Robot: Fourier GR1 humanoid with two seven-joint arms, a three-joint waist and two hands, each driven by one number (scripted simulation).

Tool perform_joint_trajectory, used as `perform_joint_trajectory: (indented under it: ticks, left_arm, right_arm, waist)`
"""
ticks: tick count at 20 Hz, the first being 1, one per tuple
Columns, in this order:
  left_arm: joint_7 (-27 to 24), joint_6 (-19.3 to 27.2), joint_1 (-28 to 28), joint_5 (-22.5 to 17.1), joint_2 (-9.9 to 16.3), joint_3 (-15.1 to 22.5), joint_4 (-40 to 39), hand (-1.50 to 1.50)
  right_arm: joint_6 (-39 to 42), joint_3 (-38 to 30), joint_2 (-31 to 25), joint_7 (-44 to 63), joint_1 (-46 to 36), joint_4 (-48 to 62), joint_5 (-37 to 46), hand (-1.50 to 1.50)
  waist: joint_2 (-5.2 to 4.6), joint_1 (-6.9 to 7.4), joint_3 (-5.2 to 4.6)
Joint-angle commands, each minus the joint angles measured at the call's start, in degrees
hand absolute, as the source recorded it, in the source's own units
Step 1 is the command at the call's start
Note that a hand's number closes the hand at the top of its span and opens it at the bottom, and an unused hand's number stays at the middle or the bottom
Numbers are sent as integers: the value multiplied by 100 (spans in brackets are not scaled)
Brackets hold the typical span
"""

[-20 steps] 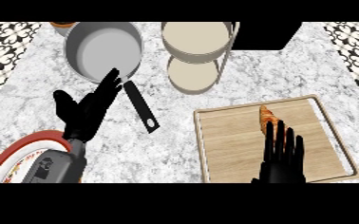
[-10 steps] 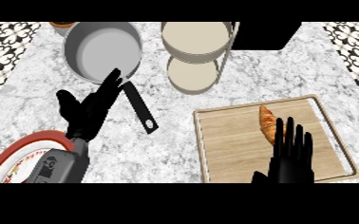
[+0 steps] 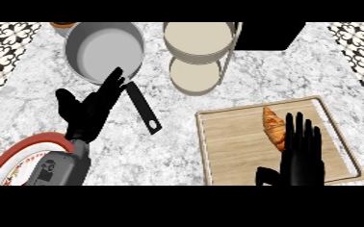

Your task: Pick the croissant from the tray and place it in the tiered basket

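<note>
- Croissant (image 3: 274, 127) lies lengthwise on the wooden tray (image 3: 235, 149), right of centre in the frame, toward the tray's upper edge.
- Right hand (image 3: 302, 151) is at lower right over the tray, fingers straight and spread, holding nothing; fingertips sit just beside the croissant's lower right end, and whether they touch it is unclear.
- Step in hand looks like the reach-to-grasp. You want the palm shifted up and left so it centres over the pastry, then curl fingers and thumb across its narrow width, not along its length.
- Lift straight up before travelling, so it clears the tray rim.
- Tiered basket (image 3: 199, 53) is at upper centre, two round cream tiers; aim for the middle of a tier, away from the side post.
- Left hand (image 3: 91, 107) rests open at left, beside the pan (image 3: 105, 51) and its black handle; leave it there.
</note>
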State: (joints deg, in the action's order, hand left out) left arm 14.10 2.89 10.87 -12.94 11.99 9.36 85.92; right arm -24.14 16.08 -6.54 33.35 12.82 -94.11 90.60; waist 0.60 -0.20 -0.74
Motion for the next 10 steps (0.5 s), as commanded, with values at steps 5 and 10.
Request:
perform_joint_trajectory:
  ticks: [5, 10]
  left_arm:
    - [-161, -122, -96, 137, -167, -70, -156, 0]
    - [-132, 98, 150, 358, -433, -40, -300, 0]
  right_arm:
    - [50, -620, -389, -376, -435, 388, -536, -150]
    - [-767, -742, -250, -587, -485, 1300, -598, -150]
  waist:
    - [-59, 15, 73]
    - [-64, 10, 77]
